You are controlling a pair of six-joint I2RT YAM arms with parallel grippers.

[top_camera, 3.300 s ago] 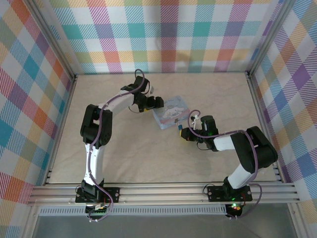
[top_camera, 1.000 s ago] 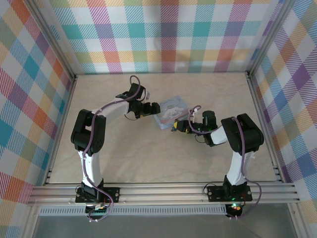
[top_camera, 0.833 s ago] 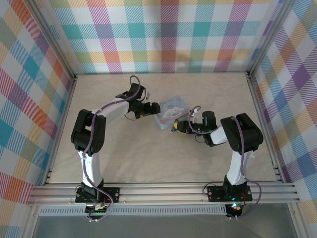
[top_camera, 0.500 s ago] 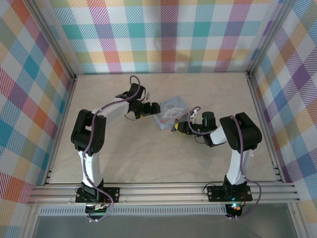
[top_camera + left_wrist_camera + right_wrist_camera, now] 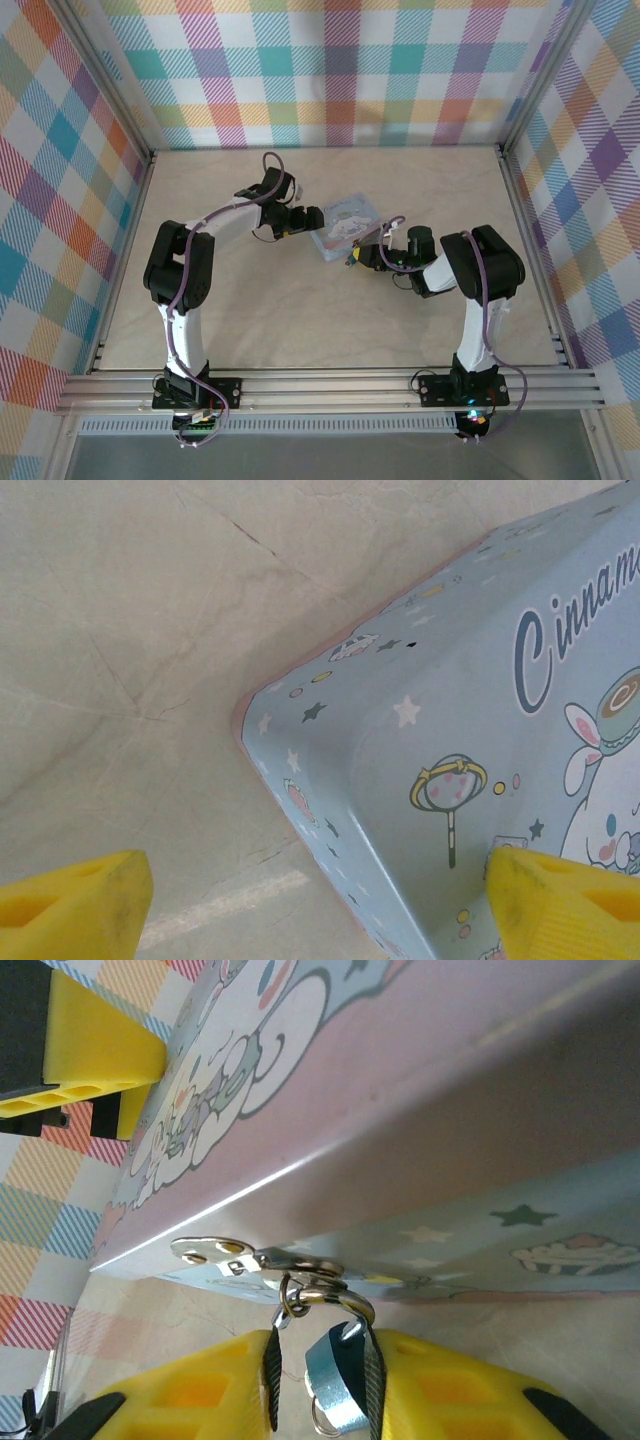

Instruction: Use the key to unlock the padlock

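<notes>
A light-blue box (image 5: 345,222) printed with a white cartoon character lies mid-table. From the silver hasp (image 5: 255,1256) on its front hangs the padlock (image 5: 338,1385), a small blue metal body on a silver shackle. My right gripper (image 5: 320,1355) is part open around the padlock at the box's front edge (image 5: 357,257), with the shackle spanning from pad to pad. A thin wire ring (image 5: 322,1422) shows under the padlock. I cannot pick out the key for certain. My left gripper (image 5: 320,910) stands open astride the box's left corner (image 5: 300,740), and it also shows from above (image 5: 305,220).
The plaid walls and metal frame (image 5: 130,200) close in the beige table (image 5: 300,330) on three sides. The left gripper's yellow finger (image 5: 95,1045) shows beyond the box lid in the right wrist view. Bare table lies in front of and behind the box.
The right gripper's jaws have opened a little. Since the earliest frame, the right gripper has moved up to the box's front and the left arm has shifted a little beside the box.
</notes>
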